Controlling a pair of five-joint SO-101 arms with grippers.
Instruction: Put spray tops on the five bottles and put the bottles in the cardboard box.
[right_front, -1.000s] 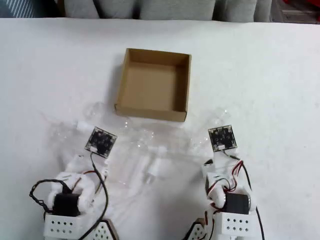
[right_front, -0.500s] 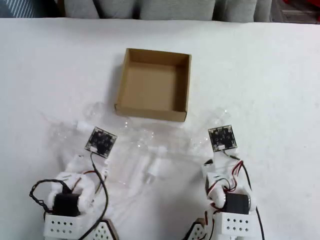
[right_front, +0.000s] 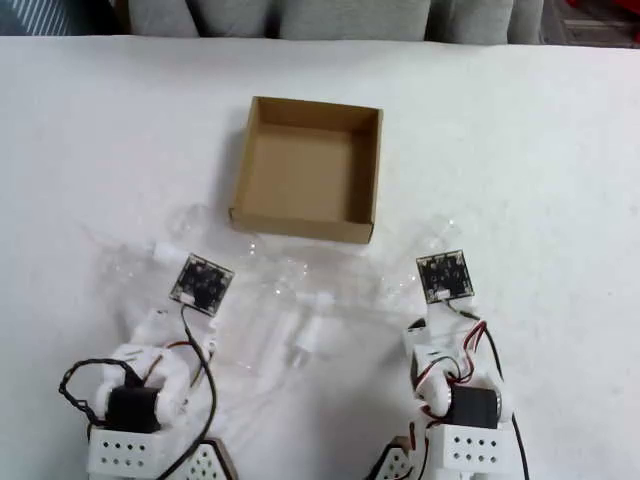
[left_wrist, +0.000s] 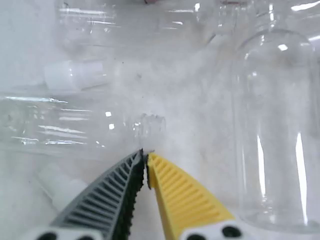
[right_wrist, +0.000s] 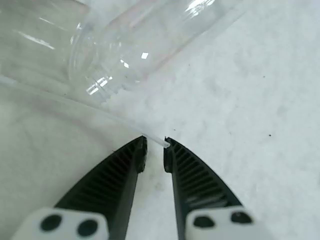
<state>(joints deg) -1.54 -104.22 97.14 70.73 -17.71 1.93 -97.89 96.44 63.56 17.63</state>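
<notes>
Bottles (left_wrist: 270, 125) unmoved, cardboard box (right_front: 300, 225) unmoved

No legible text or signs

Clear glossy plastic bottles (left_wrist: 272, 125) (matt cardboard box (right_front: 300, 226)).
</notes>
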